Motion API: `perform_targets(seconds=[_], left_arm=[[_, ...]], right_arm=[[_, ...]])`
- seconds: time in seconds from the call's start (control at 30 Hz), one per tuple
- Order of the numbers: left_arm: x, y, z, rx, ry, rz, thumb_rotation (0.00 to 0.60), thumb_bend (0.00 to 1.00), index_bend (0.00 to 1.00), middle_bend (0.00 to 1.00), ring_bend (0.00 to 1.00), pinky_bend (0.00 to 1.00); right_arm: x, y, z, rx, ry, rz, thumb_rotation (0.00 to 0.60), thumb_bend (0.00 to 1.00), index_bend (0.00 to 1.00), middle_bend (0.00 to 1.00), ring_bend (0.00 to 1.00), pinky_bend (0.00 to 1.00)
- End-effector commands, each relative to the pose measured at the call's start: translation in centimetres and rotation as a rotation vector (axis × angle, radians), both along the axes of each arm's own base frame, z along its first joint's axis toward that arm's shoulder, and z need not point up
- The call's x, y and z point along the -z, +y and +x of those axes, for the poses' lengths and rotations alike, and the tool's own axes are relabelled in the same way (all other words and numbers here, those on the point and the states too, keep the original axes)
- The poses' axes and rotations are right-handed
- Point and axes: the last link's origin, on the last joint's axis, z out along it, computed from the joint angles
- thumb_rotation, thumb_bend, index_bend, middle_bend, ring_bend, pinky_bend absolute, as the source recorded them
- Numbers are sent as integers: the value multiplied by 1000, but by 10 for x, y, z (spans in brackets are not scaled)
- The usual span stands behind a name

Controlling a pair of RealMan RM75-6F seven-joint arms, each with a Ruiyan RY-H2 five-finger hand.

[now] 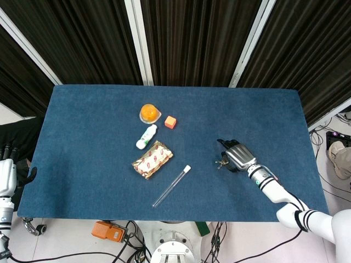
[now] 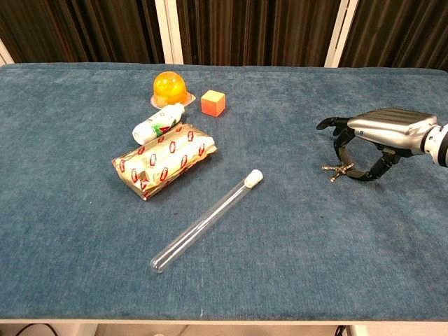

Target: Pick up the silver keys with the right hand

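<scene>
The silver keys (image 2: 334, 170) lie low over the blue cloth at the right side, sticking out to the left from under my right hand (image 2: 371, 136). That hand arches over them with its dark fingers (image 2: 341, 145) curled down around the key ring. In the head view the same keys (image 1: 221, 162) show just left of the right hand (image 1: 237, 155). My left hand (image 1: 6, 171) hangs off the table's left edge with its fingers apart, holding nothing.
On the blue table (image 2: 294, 266) lie a glass test tube (image 2: 206, 220) with a white cap, a foil snack pack (image 2: 163, 159), a small white bottle (image 2: 158, 124), an orange jelly cup (image 2: 169, 87) and an orange cube (image 2: 213, 103), all left of the right hand.
</scene>
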Motion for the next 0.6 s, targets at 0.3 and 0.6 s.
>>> perform_targets(seconds=[0.3,0.6], left_arm=[[0,0,-1,-20,-6,0,600,320,177,36,44,149],[1,0,-1,-27,-9,2,600,320,177,36,44,149]], right_arm=[[-8,0,7,-20,-31,-22,600,556,702,109,216,227],[-19,1,20,-55,-82,-48,600,558,729,109,231,250]])
